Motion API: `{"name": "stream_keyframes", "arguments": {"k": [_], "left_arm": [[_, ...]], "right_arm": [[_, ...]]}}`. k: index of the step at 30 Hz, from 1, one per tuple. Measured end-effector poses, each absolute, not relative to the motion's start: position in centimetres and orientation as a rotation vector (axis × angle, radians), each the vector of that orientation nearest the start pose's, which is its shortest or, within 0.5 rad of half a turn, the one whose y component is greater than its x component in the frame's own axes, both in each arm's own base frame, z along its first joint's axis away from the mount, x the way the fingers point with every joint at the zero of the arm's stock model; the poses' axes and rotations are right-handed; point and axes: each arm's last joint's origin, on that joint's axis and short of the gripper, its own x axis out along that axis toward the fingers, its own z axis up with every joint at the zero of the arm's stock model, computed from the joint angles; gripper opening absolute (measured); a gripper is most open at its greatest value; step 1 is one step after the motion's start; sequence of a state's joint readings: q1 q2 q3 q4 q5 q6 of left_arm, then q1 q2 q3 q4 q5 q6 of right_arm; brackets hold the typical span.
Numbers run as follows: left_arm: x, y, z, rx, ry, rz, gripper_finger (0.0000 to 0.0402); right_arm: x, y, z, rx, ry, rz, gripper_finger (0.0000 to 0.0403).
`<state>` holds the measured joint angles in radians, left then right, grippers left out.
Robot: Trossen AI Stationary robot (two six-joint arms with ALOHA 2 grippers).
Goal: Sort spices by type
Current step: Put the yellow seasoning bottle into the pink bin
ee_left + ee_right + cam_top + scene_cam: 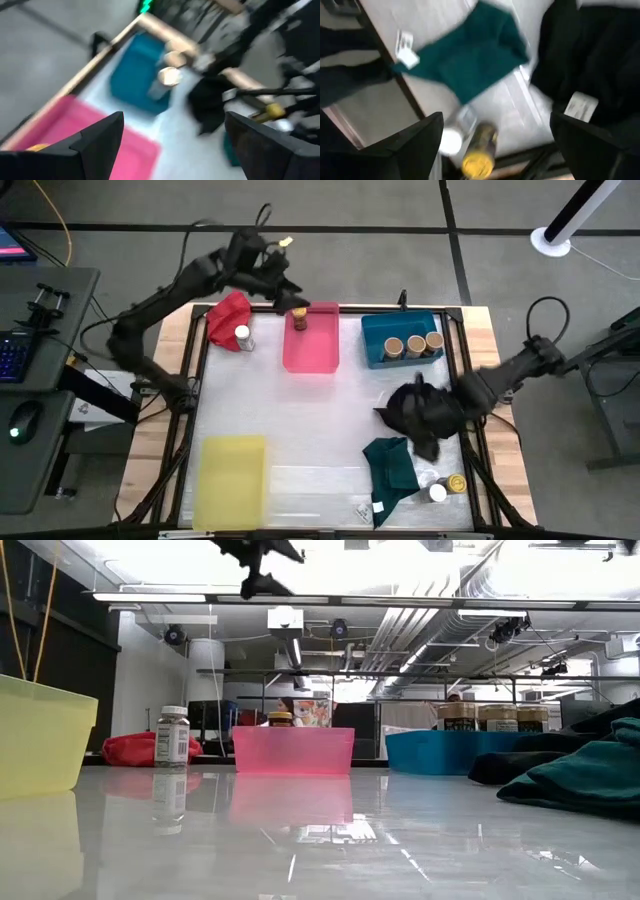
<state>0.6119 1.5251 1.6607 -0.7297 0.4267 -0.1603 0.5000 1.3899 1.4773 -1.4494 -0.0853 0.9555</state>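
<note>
In the pink tray (312,352): one yellow-lidded jar (299,319), far end.
Left hand (283,292) well above it, fingers apart, likely post-release. Right hand (428,418), fingers apart, over black cloth (405,402), approaching remaining jars (445,488).

High view: looks straight down on the whole bench (330,395) and both arms.
Low view: sits at bench-top height, facing level across to the far edge and room.
Left wrist view: tilted down over the pink tray (95,127) and blue tray (137,75).
Right wrist view: close above the teal cloth (465,55).
Shared: both trays appear in the high, low and left wrist views.
</note>
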Motion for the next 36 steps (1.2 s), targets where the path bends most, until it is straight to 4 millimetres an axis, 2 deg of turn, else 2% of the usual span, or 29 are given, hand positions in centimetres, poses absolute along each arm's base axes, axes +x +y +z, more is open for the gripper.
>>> {"name": "stream_keyframes", "arguments": {"k": [4, 7, 11, 16, 20, 25, 30, 34, 36], "left_arm": [[25.5, 13.9, 39.6, -0.479, 0.34, 0.15, 0.0333], [24.3, 11.9, 38.4, -0.528, 0.283, 0.118, 0.0333], [22.6, 10.3, 37.6, -0.59, 0.24, 0.098, 0.0333], [20.7, 9.3, 38.3, -0.583, 0.188, 0.095, 0.0333], [19.6, 8.8, 39.1, -0.563, 0.145, 0.107, 0.0333], [18.9, 8.5, 39.6, -0.554, 0.116, 0.128, 0.0333], [19.0, 8.5, 39.5, -0.571, 0.121, 0.131, 0.0333], [19.2, 8.5, 39.4, -0.59, 0.124, 0.126, 0.0333], [19.2, 8.4, 39.5, -0.592, 0.125, 0.122, 0.0333]], "right_arm": [[18.0, 15.7, 34.2, 0.483, 1.516, -0.19, 0.0361], [16.5, 18.4, 33.3, 0.4, 1.604, -0.135, 0.0361], [15.5, 21.1, 31.8, 0.274, 1.673, -0.076, 0.0361], [14.9, 23.4, 29.9, 0.128, 1.739, -0.009, 0.0361], [15.0, 24.7, 28.3, 0.043, 1.748, -0.017, 0.0361], [14.9, 24.8, 26.4, 0.13, 1.784, -0.133, 0.0361], [14.9, 24.7, 25.9, 0.124, 1.783, -0.153, 0.0361], [14.9, 25.2, 25.3, 0.181, 1.741, -0.097, 0.0361], [14.8, 24.9, 25.1, 0.187, 1.725, -0.132, 0.0361]]}}
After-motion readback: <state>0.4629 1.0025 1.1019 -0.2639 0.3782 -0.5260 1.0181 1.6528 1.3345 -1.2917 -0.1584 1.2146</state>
